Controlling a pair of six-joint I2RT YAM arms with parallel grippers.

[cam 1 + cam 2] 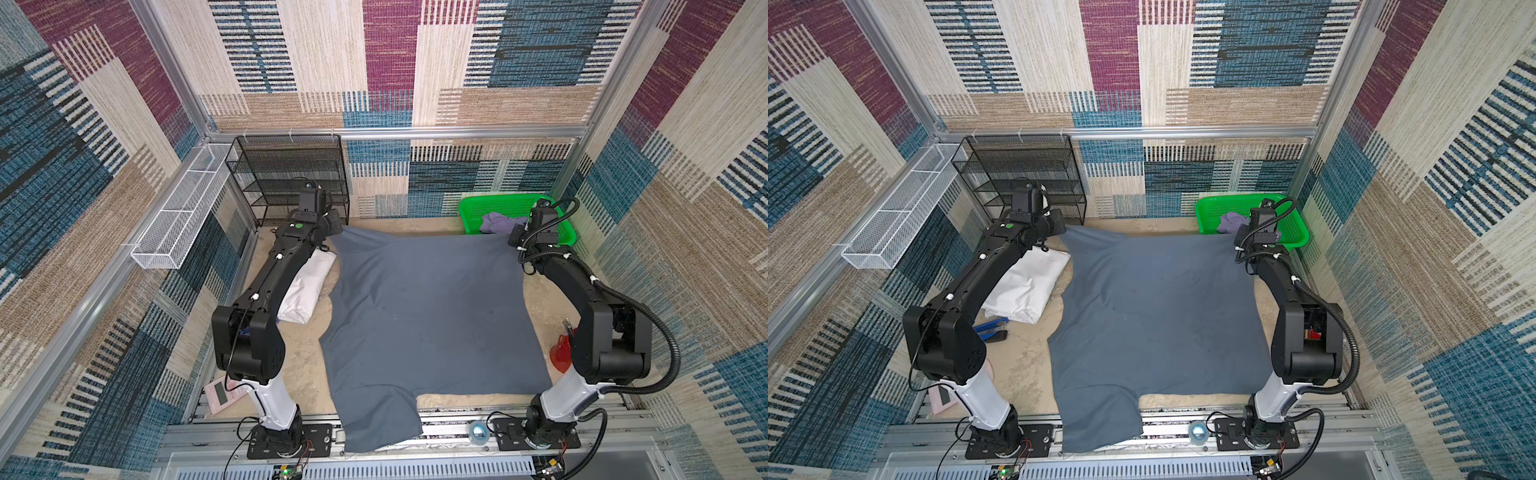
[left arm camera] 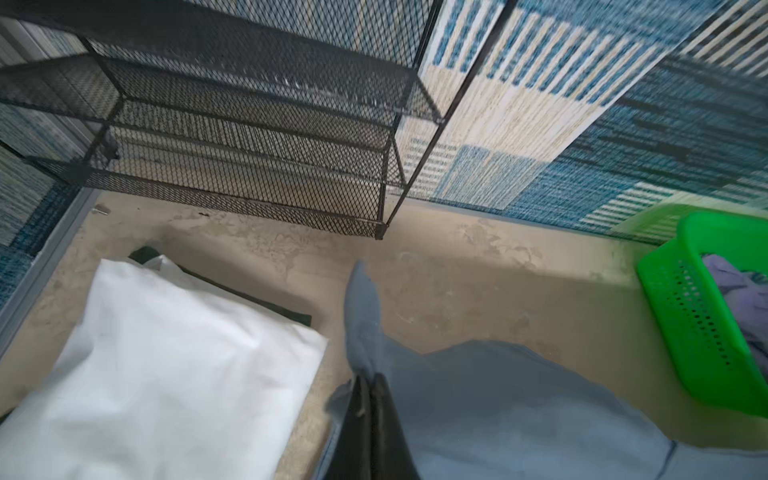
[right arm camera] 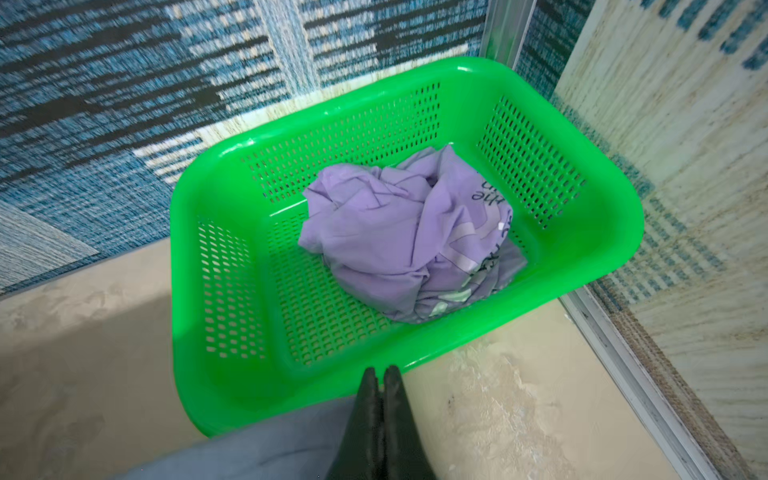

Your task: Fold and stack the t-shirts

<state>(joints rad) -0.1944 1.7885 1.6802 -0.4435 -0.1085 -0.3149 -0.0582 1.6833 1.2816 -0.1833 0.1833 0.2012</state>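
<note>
Patchwork-carpet walls box in the beige tabletop (image 1: 415,227) on three sides. In both top views the blue-grey shirt (image 1: 428,307) lies spread flat over most of the middle, with a sleeve hanging over the front edge onto the metal rail (image 1: 449,444). That leaves only bare strips along the back, down the right side and at the front left.

The black mesh rack (image 1: 291,174) takes the far-left corner and the green basket (image 1: 490,203) the far-right. A folded white cloth (image 1: 305,286) sits just beside the shirt's left edge, partly under the left arm. A top view also catches a blue-handled tool (image 1: 992,324) near that cloth.

Left wrist view: the left fingers (image 2: 378,390) are clamped on the shirt's far-left corner, with a tip of cloth poking out past them. A dark cloth (image 2: 291,311) peeks out from under the white one, which doesn't show from above.

Right wrist view: the right fingers (image 3: 388,382) are pressed tight together just beside the basket's near rim. The shirt's far-right corner runs up to them, but I can't tell if any cloth is caught. The lavender shirt (image 3: 399,232) lies crumpled in the basket. Its pale print and dark lettering only show here.
</note>
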